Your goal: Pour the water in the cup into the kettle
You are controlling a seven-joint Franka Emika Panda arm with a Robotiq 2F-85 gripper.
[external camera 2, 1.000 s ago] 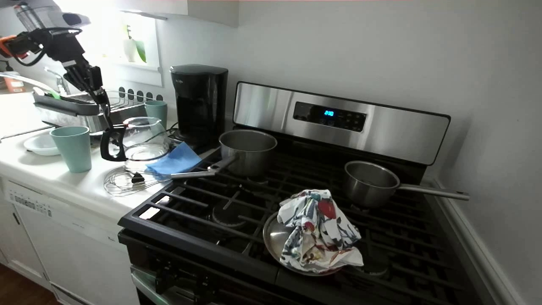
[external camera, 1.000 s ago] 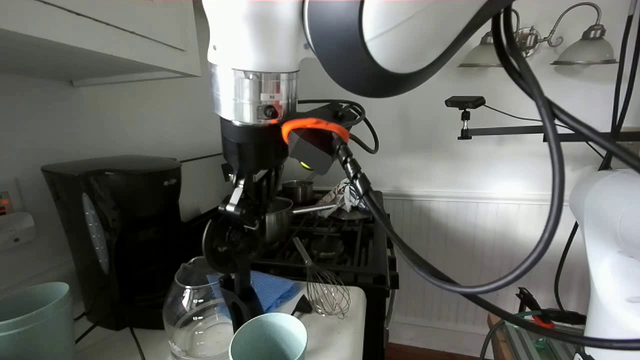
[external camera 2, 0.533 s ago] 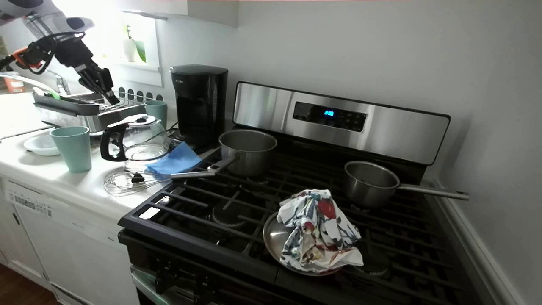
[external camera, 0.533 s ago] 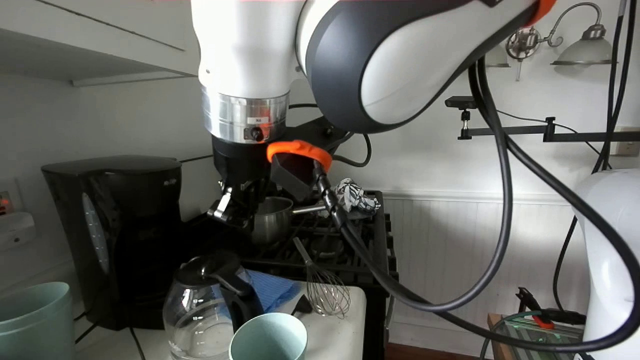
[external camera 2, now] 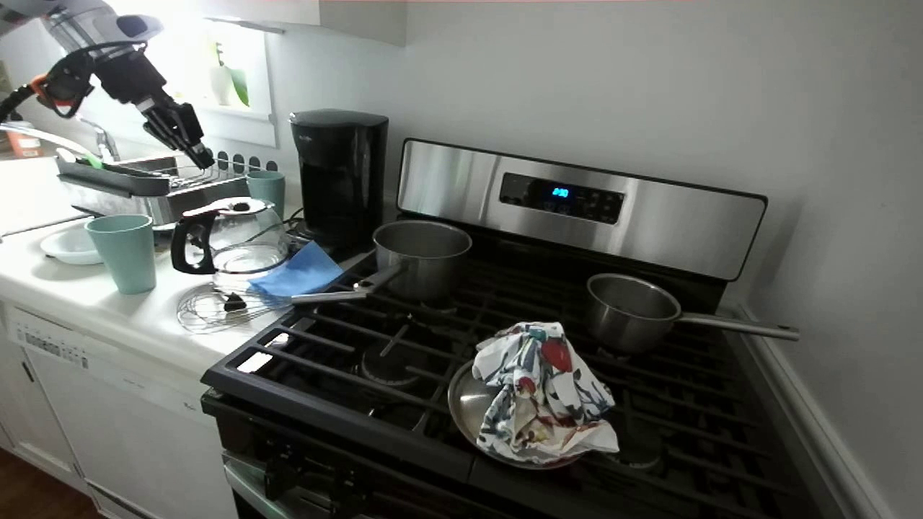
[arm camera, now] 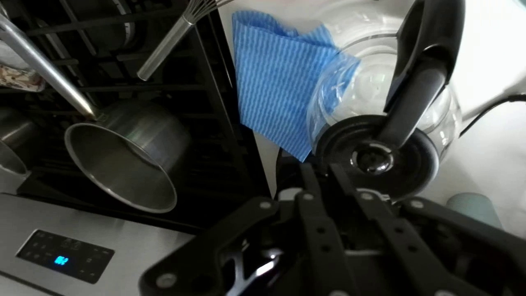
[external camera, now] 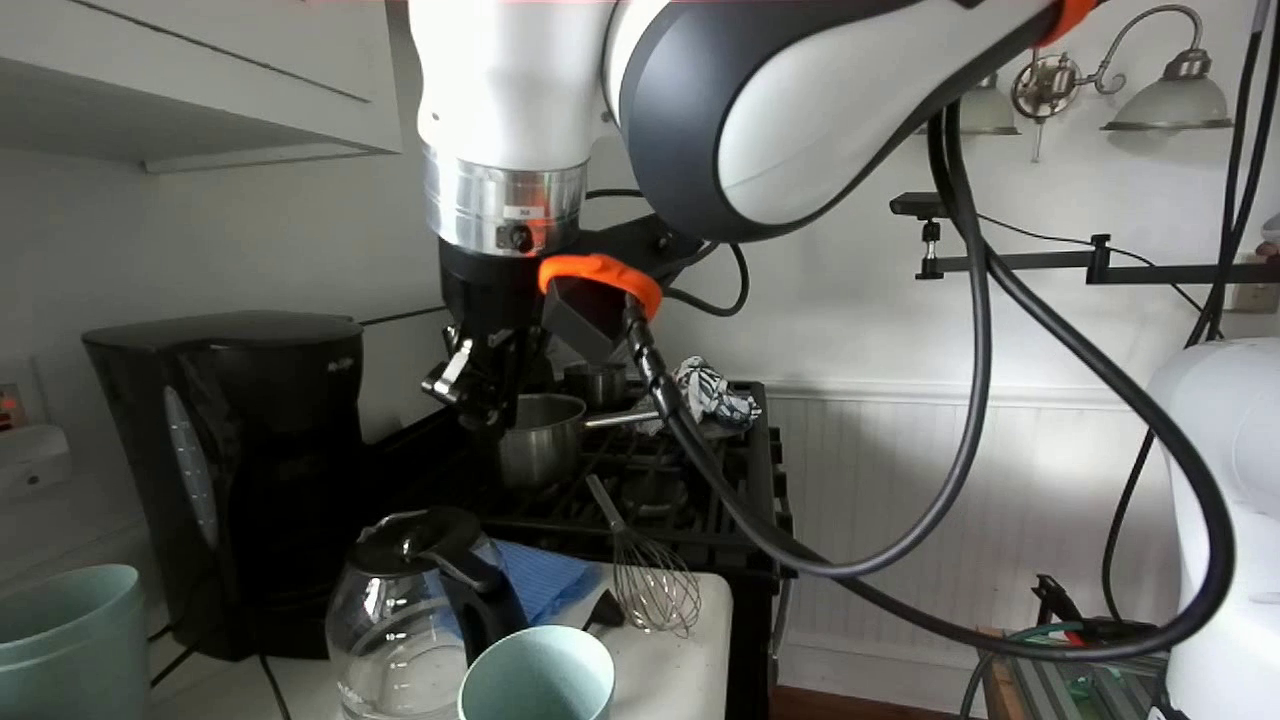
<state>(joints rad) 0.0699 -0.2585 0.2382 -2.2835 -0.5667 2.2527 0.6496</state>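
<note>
In an exterior view: cup (external camera 2: 127, 256) left of carafe (external camera 2: 247, 241) | whisk (external camera 2: 310, 297) before carafe | saucepans (external camera 2: 424, 268) right, on stove (external camera 2: 339, 427)

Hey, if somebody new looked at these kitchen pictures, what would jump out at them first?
Probably the big white robot arm, hanging over the counter. Next might come the flowered cloth, heaped on a round metal lid or pan on the stove. The bright blue cloth, on the counter near the stove, likely follows.
</note>
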